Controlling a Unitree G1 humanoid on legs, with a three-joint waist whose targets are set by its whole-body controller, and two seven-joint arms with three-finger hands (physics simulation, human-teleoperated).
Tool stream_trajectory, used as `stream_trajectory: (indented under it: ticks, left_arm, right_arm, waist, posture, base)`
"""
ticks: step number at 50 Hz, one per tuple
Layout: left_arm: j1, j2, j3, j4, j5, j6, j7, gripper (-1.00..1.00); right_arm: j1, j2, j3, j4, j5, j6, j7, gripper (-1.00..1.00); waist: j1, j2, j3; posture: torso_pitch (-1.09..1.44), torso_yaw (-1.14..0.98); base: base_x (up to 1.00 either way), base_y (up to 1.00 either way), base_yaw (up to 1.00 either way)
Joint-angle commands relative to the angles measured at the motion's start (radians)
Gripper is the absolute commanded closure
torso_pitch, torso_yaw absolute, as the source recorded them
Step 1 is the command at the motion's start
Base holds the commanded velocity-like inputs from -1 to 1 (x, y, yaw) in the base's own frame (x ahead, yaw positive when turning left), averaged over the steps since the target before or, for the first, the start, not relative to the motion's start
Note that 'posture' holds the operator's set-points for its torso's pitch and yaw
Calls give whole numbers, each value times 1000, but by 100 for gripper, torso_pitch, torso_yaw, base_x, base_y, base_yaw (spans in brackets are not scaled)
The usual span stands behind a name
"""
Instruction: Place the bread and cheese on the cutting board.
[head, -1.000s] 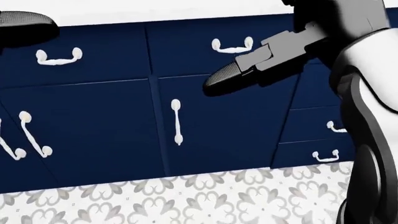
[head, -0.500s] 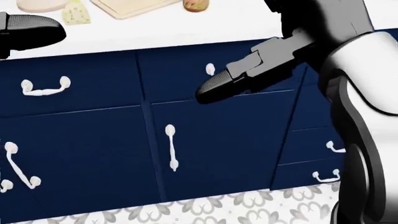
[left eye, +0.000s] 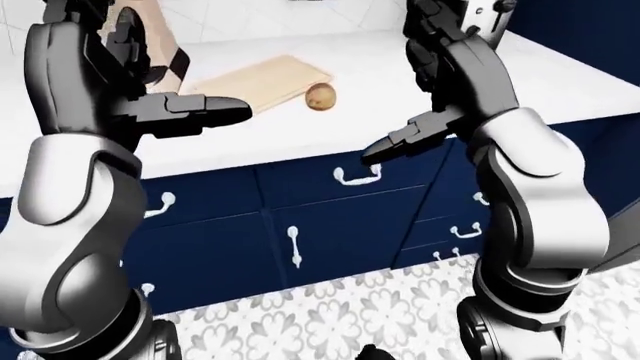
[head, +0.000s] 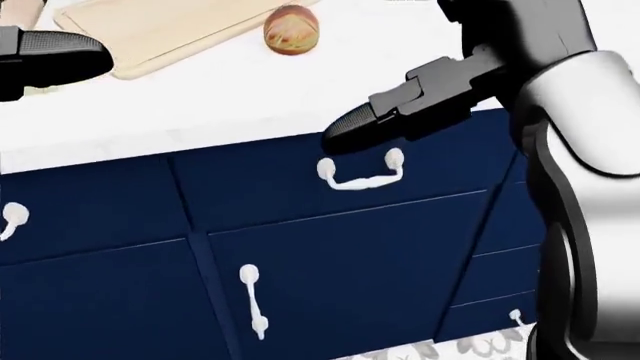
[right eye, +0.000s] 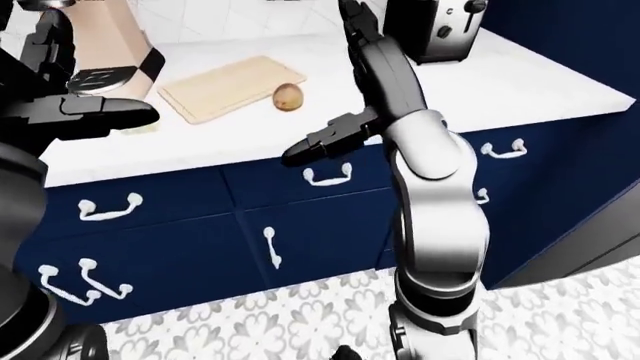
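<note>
A white counter (right eye: 520, 82) over navy drawers (head: 330, 247) lies beyond both raised arms. The cutting board (right eye: 228, 88) sits above the right hand (right eye: 325, 139), bread (right eye: 289, 95) touching its right edge. Both eye views show a toaster (right eye: 432, 28). Left hand (left eye: 185, 112) and right hand are empty, fingers extended; cheese partly seen below the left hand.

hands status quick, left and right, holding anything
Left hand: open, fingers extended, holding nothing.
Right hand: open, fingers extended, holding nothing, raised beside the white counter.
</note>
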Motion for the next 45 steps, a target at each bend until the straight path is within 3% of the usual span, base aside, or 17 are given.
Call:
stream_trajectory:
  ticks: [1,2,3,6,11,13,16,17,23,24,34,37,39,41,43,44,45]
  left_arm:
    - [-25,9,5,-21,6,-19,-2,-100]
    - [-26,8,5,-21,8,-19,-3,-100]
    - [-26,8,4,-21,10,-19,-4,-100]
    - [-27,6,3,-26,14,-14,-5,-100]
    - [-30,7,9,-29,14,-8,-8,-100]
    - [-29,7,7,-32,15,-7,-7,-100]
    - [-26,7,3,-32,22,-10,-10,-100]
    - [-26,7,4,-34,23,-8,-11,-100]
    - [-23,3,1,-35,30,-11,-15,-100]
    - [-24,3,2,-31,33,-14,-17,-100]
    - [-25,0,-3,-31,49,-17,-27,-100]
    - [-24,-2,-3,-32,53,-17,-29,-100]
    - [-24,-4,-2,-33,54,-15,-29,-100]
    - [-23,-7,-3,-36,55,-13,-30,-100]
    - [-23,-7,-2,-39,55,-9,-30,-100]
    - [-22,-8,-3,-35,58,-14,-32,-100]
    - [-22,-8,-3,-35,58,-14,-33,-100]
  right_arm:
    - [-26,-5,-12,-20,-11,-24,1,-100]
    - [-26,-5,-8,-20,-15,-25,2,-100]
    - [-30,-3,-5,-23,-19,-22,4,-100]
    - [-23,2,-9,-21,-23,-35,7,-100]
    - [-24,3,-11,-27,-29,-35,8,-100]
    - [-19,5,-10,-28,-26,-40,13,-100]
    - [-11,10,-9,-26,-25,-51,15,-100]
    - [-11,11,-6,-27,-26,-48,17,-100]
    - [-10,18,-6,-24,-26,-47,21,-100]
    - [-11,17,-8,-26,-26,-46,22,-100]
    - [-12,18,-7,-26,-25,-46,22,-100]
    - [-9,20,-6,-24,-24,-51,20,-100]
    - [-6,20,-8,-23,-22,-54,21,-100]
    - [-8,22,-5,-21,-22,-54,19,-100]
    - [-11,22,-4,-25,-23,-49,20,-100]
    - [-10,21,-7,-26,-22,-49,20,-100]
    - [-11,22,-7,-27,-22,-48,20,-100]
  waist:
    - [-4,-11,-35]
    - [-11,-45,-47]
    - [3,-17,-46]
    - [-5,-28,-49]
    - [-1,-19,-28]
    - [-7,-4,-25]
    - [-15,62,-49]
    - [-14,31,-45]
    - [-3,18,-72]
    - [0,26,-98]
    - [7,14,-92]
    - [4,-10,-78]
    - [4,-3,-82]
    - [3,20,-70]
    - [-1,52,-65]
    - [-4,82,-77]
    - [-2,64,-89]
  posture:
    - [0,0]
    - [0,0]
    - [0,0]
    - [0,0]
    - [0,0]
    - [0,0]
    - [0,0]
    - [0,0]
    - [0,0]
    - [0,0]
    - [0,0]
    - [0,0]
    - [0,0]
    - [0,0]
    - [0,0]
    - [0,0]
    - [0,0]
  base:
    - [0,0,0]
    - [0,0,0]
    - [0,0,0]
    - [0,0,0]
    - [0,0,0]
    - [0,0,0]
    - [0,0,0]
    - [0,0,0]
    - [0,0,0]
    - [0,0,8]
    - [0,0,16]
    - [0,0,19]
    - [0,0,19]
    - [0,0,19]
    - [0,0,20]
    - [0,0,19]
    - [0,0,19]
